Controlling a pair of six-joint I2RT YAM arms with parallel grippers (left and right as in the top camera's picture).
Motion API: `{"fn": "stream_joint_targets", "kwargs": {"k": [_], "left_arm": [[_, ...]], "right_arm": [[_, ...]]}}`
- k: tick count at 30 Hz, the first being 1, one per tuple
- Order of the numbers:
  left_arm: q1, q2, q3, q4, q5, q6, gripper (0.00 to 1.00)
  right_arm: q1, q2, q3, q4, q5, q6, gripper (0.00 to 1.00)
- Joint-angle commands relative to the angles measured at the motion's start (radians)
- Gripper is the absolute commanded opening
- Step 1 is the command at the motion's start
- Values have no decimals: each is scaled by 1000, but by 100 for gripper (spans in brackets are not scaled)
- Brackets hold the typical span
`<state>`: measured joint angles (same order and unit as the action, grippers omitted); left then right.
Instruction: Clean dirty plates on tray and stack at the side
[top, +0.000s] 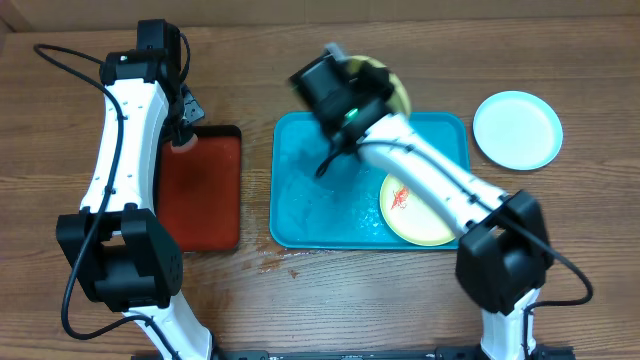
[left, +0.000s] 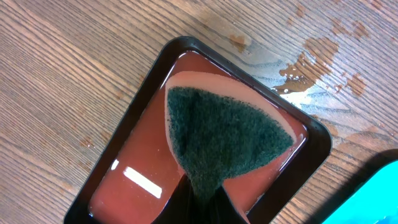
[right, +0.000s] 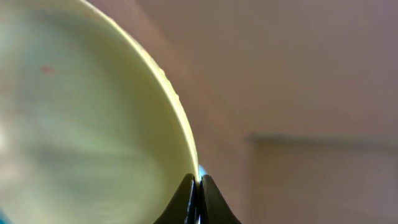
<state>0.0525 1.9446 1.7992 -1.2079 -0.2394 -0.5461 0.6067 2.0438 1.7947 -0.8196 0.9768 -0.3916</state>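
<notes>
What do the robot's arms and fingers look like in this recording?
Both the left arm and the right arm have smooth white link shells joined by chunky black joint housings. Thin black cables loop beside each. A small green light glows on the right arm's wrist housing. The fingers are black and taper to narrow tips.
</notes>
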Motion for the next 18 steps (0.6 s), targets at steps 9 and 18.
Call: {"fn": "stream_joint_targets", "kwargs": {"k": [9,18], "left_arm": [[0,6,-6,11,5,-11,4],[0,6,-6,12,5,-12,4]], "right_arm": [[-638,-100,4,-237,-1118,322,4],[-989,-93,-64,-248,-1181,322,4]]}}
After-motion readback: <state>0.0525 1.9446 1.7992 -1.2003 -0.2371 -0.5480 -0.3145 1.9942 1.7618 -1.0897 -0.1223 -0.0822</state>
